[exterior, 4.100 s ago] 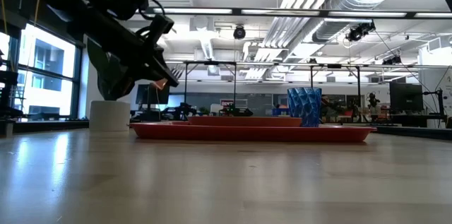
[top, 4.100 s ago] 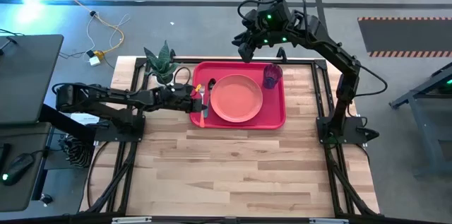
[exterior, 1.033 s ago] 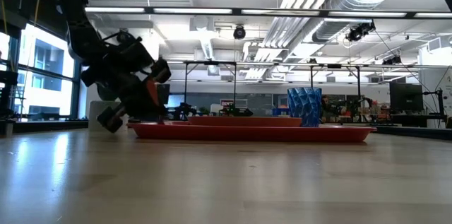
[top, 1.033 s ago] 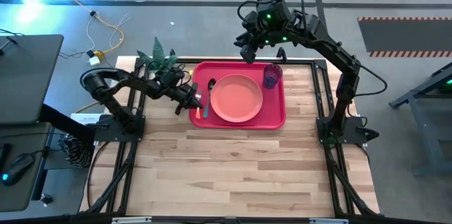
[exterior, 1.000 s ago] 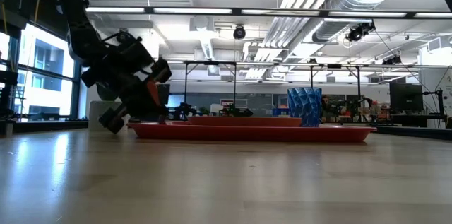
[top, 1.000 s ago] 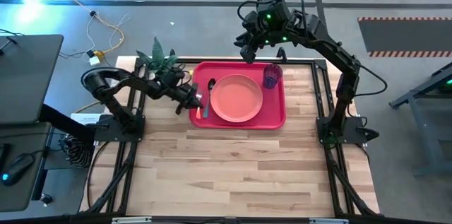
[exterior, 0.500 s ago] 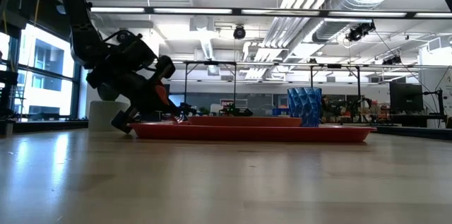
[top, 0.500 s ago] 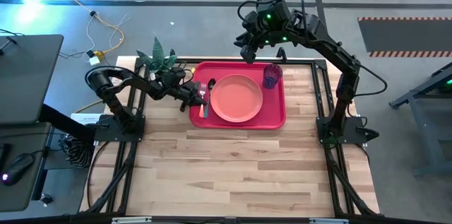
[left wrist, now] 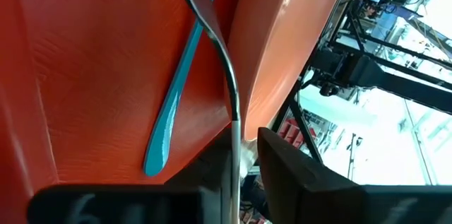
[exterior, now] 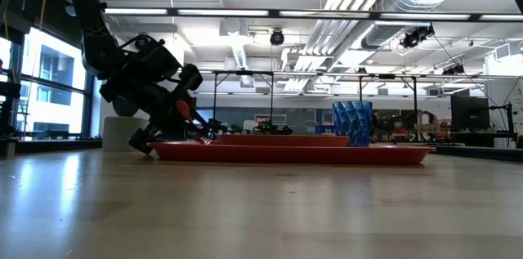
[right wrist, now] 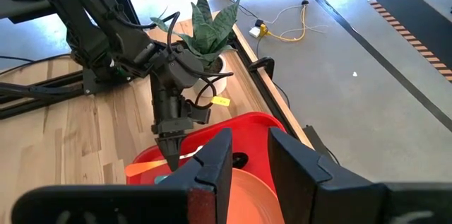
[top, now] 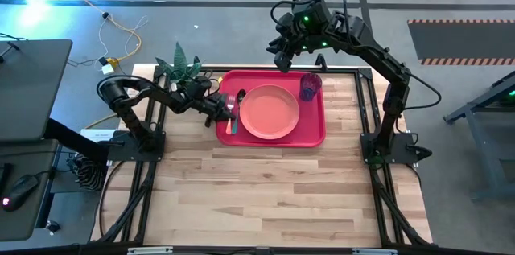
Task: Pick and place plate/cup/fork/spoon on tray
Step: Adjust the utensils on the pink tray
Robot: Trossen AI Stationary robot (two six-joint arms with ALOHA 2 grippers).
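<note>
L gripper [top: 228, 106] sits low at the 9 o'clock edge of the red tray [top: 314, 130], fingers [left wrist: 296, 174] just opening around the fork [left wrist: 224, 75], tines over the tray floor right beside the teal-handled spoon [top: 236, 115]. In L wrist view the fork's metal shank runs along and crosses the spoon; contact w/ the tray can't be judged. Pink plate [top: 269, 112] lies mid-tray, spoon just off its 9 o'clock rim. Blue-purple cup [top: 310, 86] stands upright in the tray's 1–2 o'clock corner, apart from the plate. R gripper [top: 280, 60] hangs above the worktop's 12 o'clock edge, beyond the tray, fingers [right wrist: 212, 164] parted, holding nothing. Potted plant [top: 183, 70] at 10 o'clock of the tray.
</note>
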